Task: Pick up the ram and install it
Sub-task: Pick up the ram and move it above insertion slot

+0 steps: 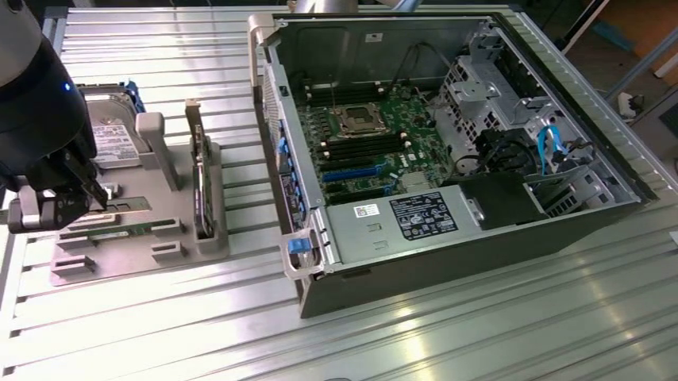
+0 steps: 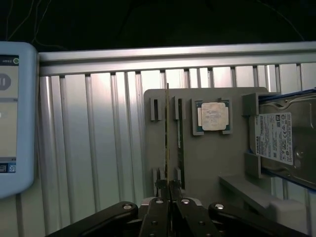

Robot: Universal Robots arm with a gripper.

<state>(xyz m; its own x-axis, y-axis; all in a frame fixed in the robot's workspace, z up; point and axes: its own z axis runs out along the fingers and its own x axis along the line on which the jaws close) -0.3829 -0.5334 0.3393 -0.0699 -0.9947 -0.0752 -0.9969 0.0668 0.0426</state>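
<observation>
The ram (image 2: pixel 167 133) is a thin green stick standing on edge at one side of the grey holder tray (image 2: pixel 207 163). My gripper (image 2: pixel 169 190) is shut on its near end, the two black fingers pressed together on the board's edge. A second green stick (image 2: pixel 180 138) stands in the slot right beside it. In the exterior view my gripper (image 1: pixel 94 193) hangs low over the tray (image 1: pixel 138 254) at the exterior view's left, and the held stick sticks out from the fingertips there.
The open computer case (image 1: pixel 593 214) lies at the exterior view's right with its motherboard (image 1: pixel 366 135) exposed. On the tray are a hard drive (image 2: pixel 279 138), a silver processor chip (image 2: pixel 213 116) and a dark expansion card on edge (image 1: pixel 199 175). A white device (image 2: pixel 15 118) lies beside the tray.
</observation>
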